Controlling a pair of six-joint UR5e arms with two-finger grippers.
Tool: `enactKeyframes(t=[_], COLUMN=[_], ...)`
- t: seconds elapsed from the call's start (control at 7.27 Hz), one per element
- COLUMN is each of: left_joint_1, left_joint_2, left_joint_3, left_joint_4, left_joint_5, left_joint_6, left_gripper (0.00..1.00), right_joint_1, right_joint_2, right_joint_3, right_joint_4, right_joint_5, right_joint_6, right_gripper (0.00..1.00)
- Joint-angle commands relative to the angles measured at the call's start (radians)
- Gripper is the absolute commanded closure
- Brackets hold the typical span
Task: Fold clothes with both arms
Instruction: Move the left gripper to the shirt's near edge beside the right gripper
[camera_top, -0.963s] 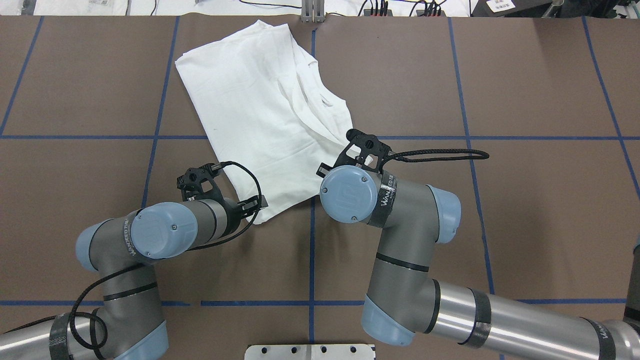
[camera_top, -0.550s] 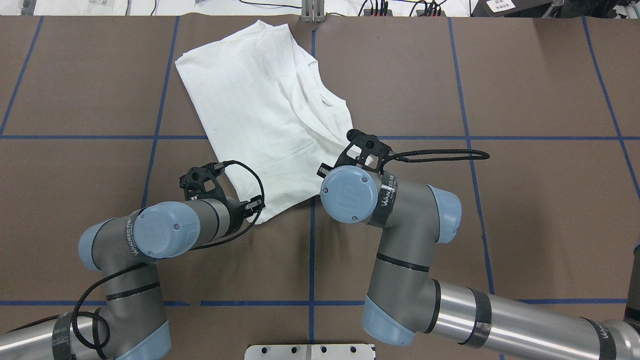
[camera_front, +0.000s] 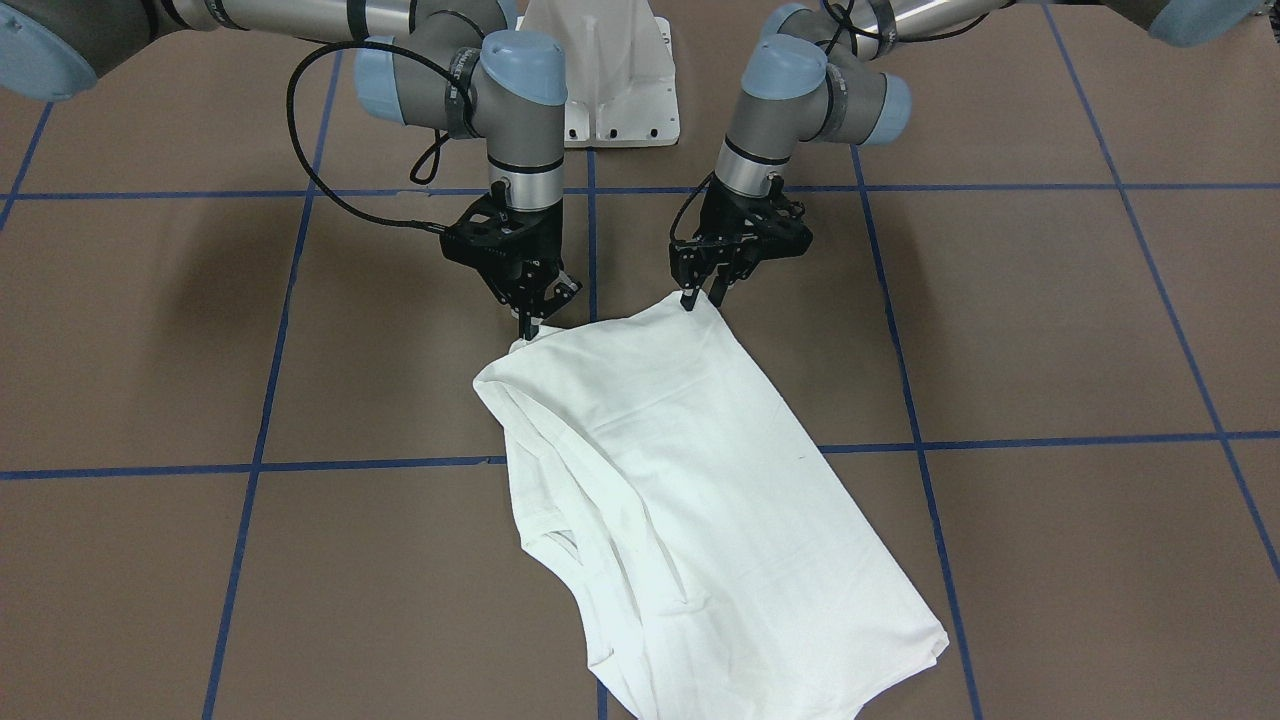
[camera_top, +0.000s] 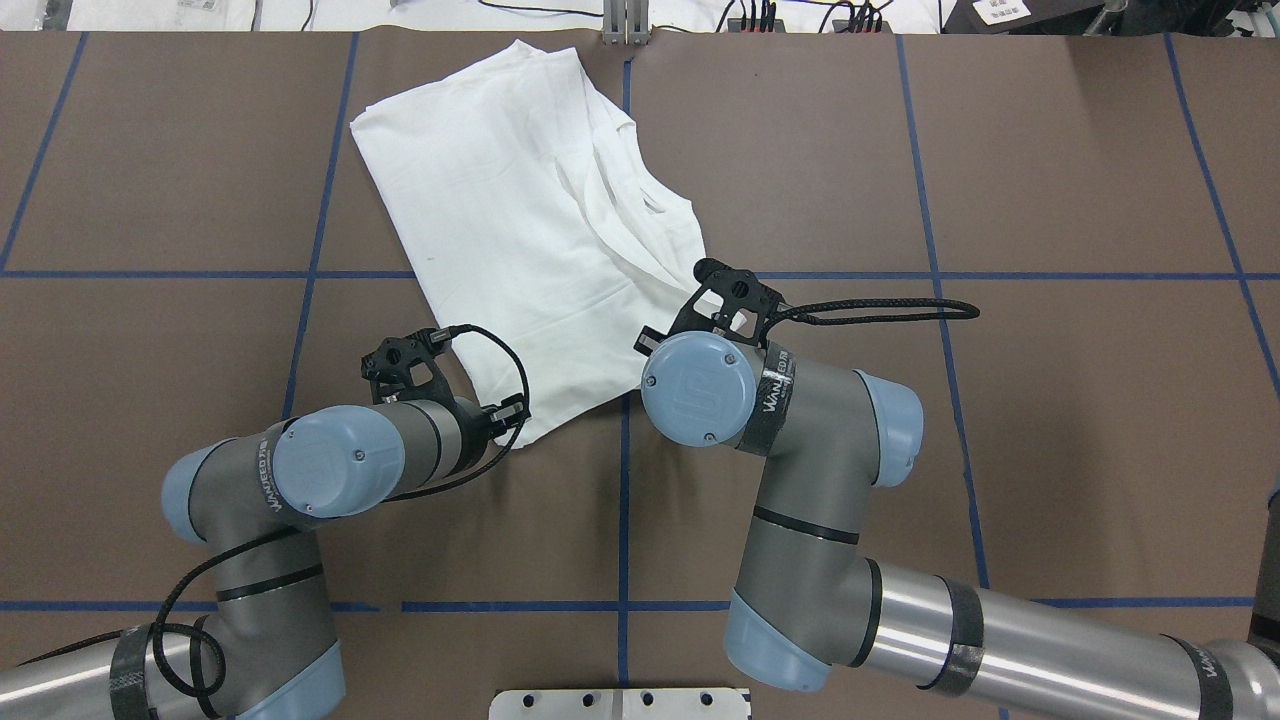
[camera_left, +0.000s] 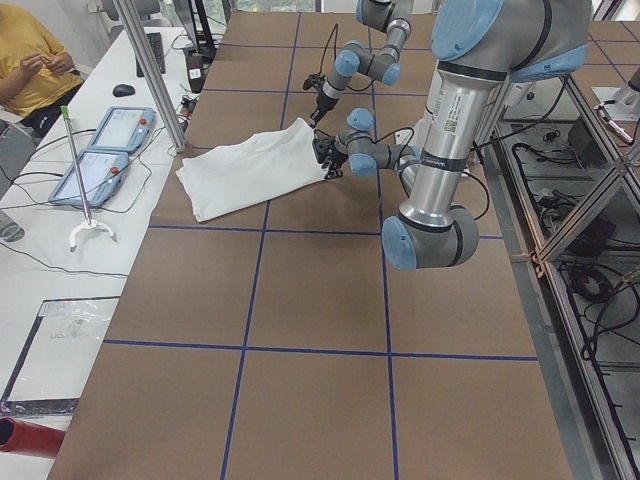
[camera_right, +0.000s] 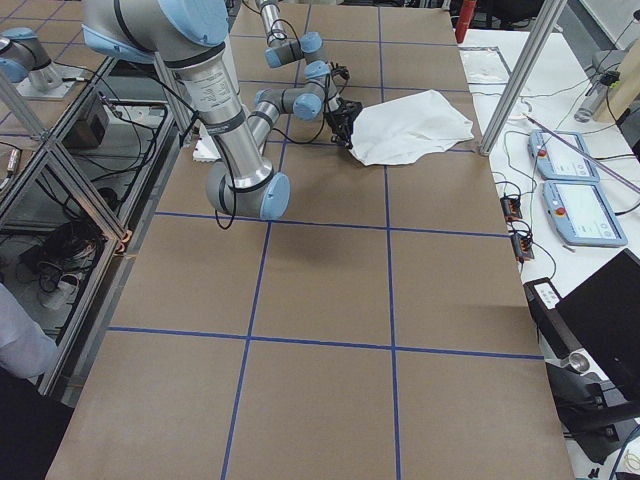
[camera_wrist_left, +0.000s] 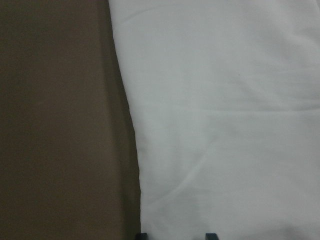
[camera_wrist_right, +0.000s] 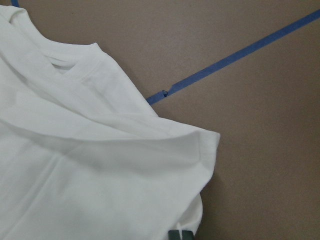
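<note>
Brown gridded surface (camera_front: 1000, 330), white T-shirt (camera_front: 690, 470) lying folded narrow near the robot, right tool (camera_front: 528, 322) apparently pinched shut on one hem corner, left tool (camera_front: 702, 296) slightly parted astride the other, crosswise folds left, I'd judge.

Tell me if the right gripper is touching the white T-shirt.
Touching. The front-facing view shows the right gripper with its tips pinched on a corner of the white T-shirt, with no gap.
</note>
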Motion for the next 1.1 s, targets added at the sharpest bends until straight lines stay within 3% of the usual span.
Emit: enactKeyframes(t=[0.0, 0.14, 0.55, 0.83, 0.96], left_joint_1=[0.001, 0.001, -0.002, -0.007, -0.007], left_joint_2=[-0.012, -0.012, -0.012, -0.009, -0.009], left_joint_3=[0.005, 0.005, -0.038, -0.177, -0.246], left_joint_4=[0.0, 0.0, 0.0, 0.064, 0.111], left_joint_5=[0.0, 0.0, -0.005, -0.029, -0.081], left_joint_6=[0.0, 0.002, 0.015, 0.083, 0.083], left_gripper=[0.82, 1.0, 1.0, 1.0, 1.0], right_joint_1=[0.0, 0.0, 0.002, -0.021, -0.067], right_joint_2=[-0.001, -0.003, -0.021, -0.14, -0.144], right_joint_3=[0.0, 0.0, 0.023, 0.255, 0.399], right_joint_4=[0.0, 0.0, 0.0, -0.056, -0.207], right_joint_5=[0.0, 0.0, 0.0, 0.002, -0.009], right_joint_6=[0.0, 0.0, -0.009, -0.012, -0.005], right_gripper=[1.0, 1.0, 1.0, 1.0, 1.0])
